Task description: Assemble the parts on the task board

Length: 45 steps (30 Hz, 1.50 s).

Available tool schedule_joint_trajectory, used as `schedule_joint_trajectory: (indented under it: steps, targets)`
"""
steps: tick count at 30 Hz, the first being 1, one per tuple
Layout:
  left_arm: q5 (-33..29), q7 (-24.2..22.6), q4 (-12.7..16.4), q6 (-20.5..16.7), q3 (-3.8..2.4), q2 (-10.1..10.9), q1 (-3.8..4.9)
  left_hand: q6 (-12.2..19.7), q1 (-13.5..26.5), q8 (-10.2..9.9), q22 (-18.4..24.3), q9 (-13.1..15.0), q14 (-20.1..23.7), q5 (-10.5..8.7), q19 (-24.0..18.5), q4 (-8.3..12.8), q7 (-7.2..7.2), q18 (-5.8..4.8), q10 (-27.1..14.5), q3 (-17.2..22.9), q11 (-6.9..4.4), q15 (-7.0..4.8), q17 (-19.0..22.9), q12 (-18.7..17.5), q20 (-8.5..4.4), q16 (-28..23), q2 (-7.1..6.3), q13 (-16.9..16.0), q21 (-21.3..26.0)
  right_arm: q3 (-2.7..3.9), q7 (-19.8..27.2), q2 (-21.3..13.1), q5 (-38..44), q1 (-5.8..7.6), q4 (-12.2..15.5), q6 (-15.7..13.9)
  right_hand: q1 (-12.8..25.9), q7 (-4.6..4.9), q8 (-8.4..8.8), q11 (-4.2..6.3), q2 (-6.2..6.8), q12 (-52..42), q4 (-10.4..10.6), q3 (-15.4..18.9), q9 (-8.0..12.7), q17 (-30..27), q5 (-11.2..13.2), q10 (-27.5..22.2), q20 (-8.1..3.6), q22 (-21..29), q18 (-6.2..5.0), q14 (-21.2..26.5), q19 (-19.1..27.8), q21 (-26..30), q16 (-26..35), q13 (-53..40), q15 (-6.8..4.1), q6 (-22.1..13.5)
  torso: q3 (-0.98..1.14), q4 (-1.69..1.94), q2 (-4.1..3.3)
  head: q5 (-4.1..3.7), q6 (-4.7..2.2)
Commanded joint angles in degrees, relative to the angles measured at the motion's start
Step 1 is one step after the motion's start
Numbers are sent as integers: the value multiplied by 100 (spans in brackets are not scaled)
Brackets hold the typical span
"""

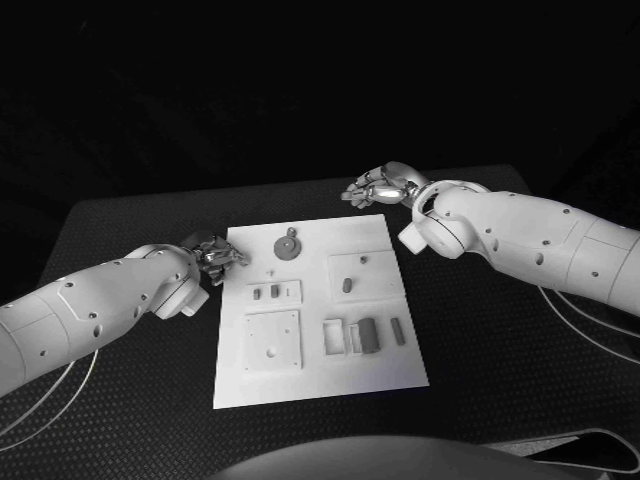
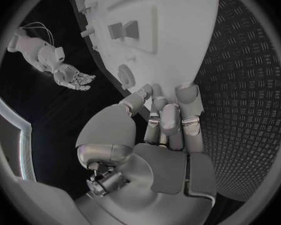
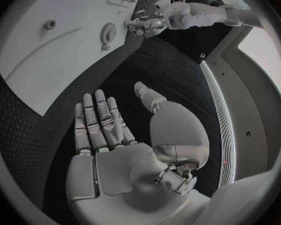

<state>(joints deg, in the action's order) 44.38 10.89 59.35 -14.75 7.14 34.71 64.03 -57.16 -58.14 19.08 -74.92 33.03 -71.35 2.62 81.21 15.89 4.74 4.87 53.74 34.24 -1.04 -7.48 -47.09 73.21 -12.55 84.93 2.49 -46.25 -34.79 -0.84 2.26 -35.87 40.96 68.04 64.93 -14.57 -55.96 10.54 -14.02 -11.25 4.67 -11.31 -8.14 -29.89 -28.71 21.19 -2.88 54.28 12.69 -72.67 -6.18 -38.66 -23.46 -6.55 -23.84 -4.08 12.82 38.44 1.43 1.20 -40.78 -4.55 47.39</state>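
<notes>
- The left hand sits at the left edge of the task board, fingers loosely curled at its rim and holding nothing; it looks about to open and draw back.
- On the board, the parts lie loose: a round gear-like piece near the far end, small blocks toward the near right, apparently awaiting assembly.
- The right hand hovers beyond the board's far right corner, palm open and fingers spread, grasping nothing, likely standing clear.
</notes>
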Motion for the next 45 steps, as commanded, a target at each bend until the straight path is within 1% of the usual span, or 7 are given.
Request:
schedule_joint_trajectory:
  steps: [1,8,15,25,32,38,45]
  targets:
    - [-89,243,-68,314,76,24,-113,88,-66,-22,-58,-86,-27,16,35,0,82,186,23,28,17,33,-8,21,-5,-34,62,7,39,1,46,5,10,-2,3,36,37,373,-30,7,-12,34,17,-2,9,7,10,36,11,-11,-74,-49,-33,31,29,8,7,-42,3,-5,-2,14,2]
    - [-345,-195,-72,282,42,58,-92,144,-13,-47,-61,-92,-12,15,16,-14,100,194,-4,47,34,48,-5,15,-6,-48,30,10,54,1,47,5,10,-2,5,29,36,373,-30,7,-11,34,16,-2,10,7,10,36,12,-12,-75,-48,-34,33,29,8,7,-42,4,-3,1,60,13]
    - [-640,-738,147,71,11,280,195,326,272,-127,-26,-113,181,11,-209,18,179,182,-282,-152,117,124,78,-396,67,-242,-235,264,207,1,52,32,10,-2,-6,31,32,373,-31,7,-8,34,10,-2,11,7,10,36,11,-14,-76,-49,-35,36,29,8,7,-43,12,14,29,255,30]
    - [-697,-781,665,95,17,747,590,409,250,-135,154,-99,389,17,-480,46,244,130,-303,-269,186,195,300,-1290,163,-660,-342,954,558,0,59,73,10,-59,-45,54,-9,372,-37,8,0,35,-37,-5,15,8,10,36,10,-27,-80,-50,-38,49,29,8,6,-43,21,72,159,814,228]
    - [-703,-811,953,112,22,1016,662,481,235,-144,449,-95,673,34,-816,40,336,19,-274,-219,285,313,563,-2228,280,-1207,-402,1650,1022,-19,75,113,10,-80,-73,102,-33,371,-41,8,2,34,-71,-4,18,9,10,38,11,-35,-82,-52,-43,57,28,8,6,-43,12,103,270,1147,261]
    - [-723,-835,1103,123,26,1153,673,549,245,-163,691,-102,796,23,-983,35,406,-44,-237,-198,388,396,747,-2798,359,-1601,-455,2054,1342,-102,105,150,189,-113,-105,138,-101,372,-51,8,16,33,-175,0,25,11,11,40,15,-55,-87,-56,-53,79,27,7,5,-42,15,133,390,1602,261]
    - [-732,-833,1210,100,28,1255,681,584,261,-152,985,-102,968,21,-1193,36,440,-122,-111,-211,479,493,932,-3309,462,-2068,-526,2413,1725,-115,126,176,232,-155,-116,164,-159,371,-62,9,22,30,-279,2,31,13,10,46,19,-75,-94,-59,-68,99,26,7,5,-40,30,185,489,2407,261]
